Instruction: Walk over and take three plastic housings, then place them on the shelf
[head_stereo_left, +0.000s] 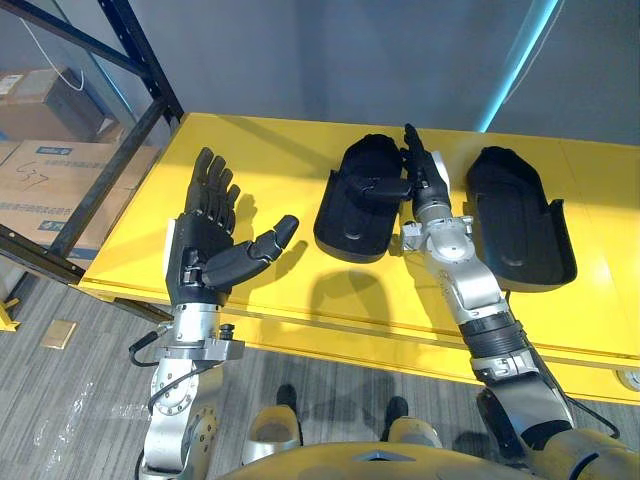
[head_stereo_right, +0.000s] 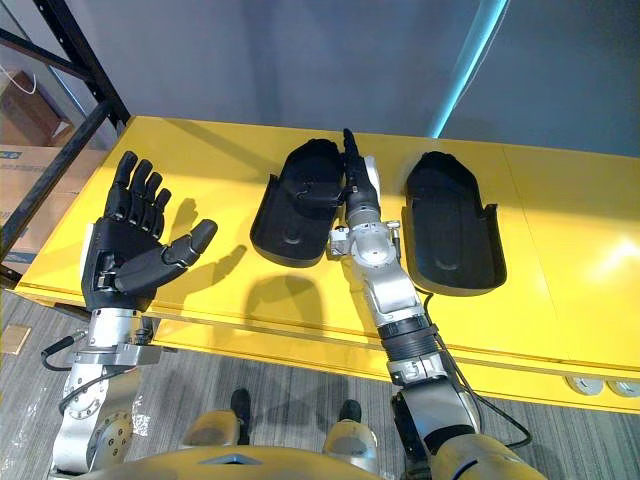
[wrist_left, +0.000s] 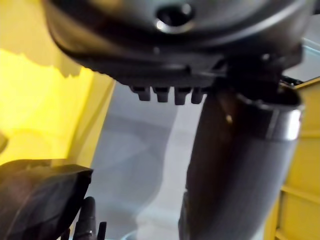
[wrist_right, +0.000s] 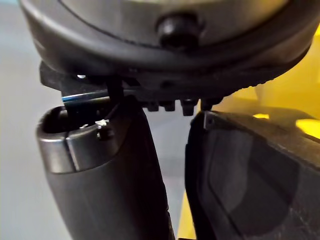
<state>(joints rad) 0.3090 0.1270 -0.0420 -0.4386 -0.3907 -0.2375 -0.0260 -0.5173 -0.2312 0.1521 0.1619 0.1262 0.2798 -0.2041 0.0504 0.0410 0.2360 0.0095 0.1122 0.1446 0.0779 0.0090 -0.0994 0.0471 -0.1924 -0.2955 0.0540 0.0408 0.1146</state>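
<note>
The dark left hand (head_stereo_left: 202, 245) hovered palm inward, fingers spread wide; the dark right hand (head_stereo_left: 430, 185) stretched forward, fingers straight.

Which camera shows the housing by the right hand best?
The right eye view: the housing lies nearly whole on the yellow table, the right hand at its edge. The left eye view matches; the right wrist view shows one wall close up.

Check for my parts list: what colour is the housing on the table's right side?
Plain black. The housing shows best in the left eye view.
</note>
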